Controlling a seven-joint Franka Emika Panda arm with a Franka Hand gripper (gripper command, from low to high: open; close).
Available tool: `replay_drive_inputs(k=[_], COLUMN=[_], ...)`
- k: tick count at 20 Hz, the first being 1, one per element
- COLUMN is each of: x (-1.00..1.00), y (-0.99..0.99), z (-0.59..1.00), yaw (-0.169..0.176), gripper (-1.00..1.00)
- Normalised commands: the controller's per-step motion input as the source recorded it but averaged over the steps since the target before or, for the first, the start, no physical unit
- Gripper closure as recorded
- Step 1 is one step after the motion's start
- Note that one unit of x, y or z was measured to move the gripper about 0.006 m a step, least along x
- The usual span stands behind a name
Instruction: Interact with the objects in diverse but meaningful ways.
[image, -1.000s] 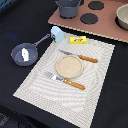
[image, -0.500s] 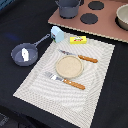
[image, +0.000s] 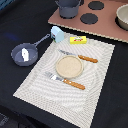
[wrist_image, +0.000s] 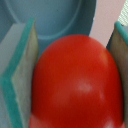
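In the wrist view a red tomato (wrist_image: 75, 85) fills the space between my gripper's (wrist_image: 72, 75) two teal-edged fingers (wrist_image: 22, 75), which press on both its sides. Behind it are a grey rounded vessel (wrist_image: 60, 20) and a pink surface. The gripper and the tomato do not show in the exterior view. There, a dark grey frying pan (image: 31, 58) with a small white piece (image: 24, 52) in it lies at the exterior view's left. A pale blue milk carton (image: 57, 34) and a flat yellow packet (image: 78, 40) stand at the far edge of the placemat.
A striped placemat (image: 35, 82) carries a round beige plate (image: 69, 66), a wooden-handled knife (image: 82, 58) and a fork (image: 67, 81). A pink toy stove (image: 107, 25) at the back holds a grey pot (image: 69, 7) and a bowl (image: 122, 16).
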Motion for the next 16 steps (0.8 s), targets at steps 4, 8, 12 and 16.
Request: replay_drive_inputs(k=[4,8,12,16], x=[0.08,0.08,0.08,0.02], y=[0.32,0.32,0.28,0.18], z=[0.0,0.0,0.0,-0.01], yaw=[-0.006,-0.004,-0.001,0.0], gripper=[1.0,1.0,1.0,1.0])
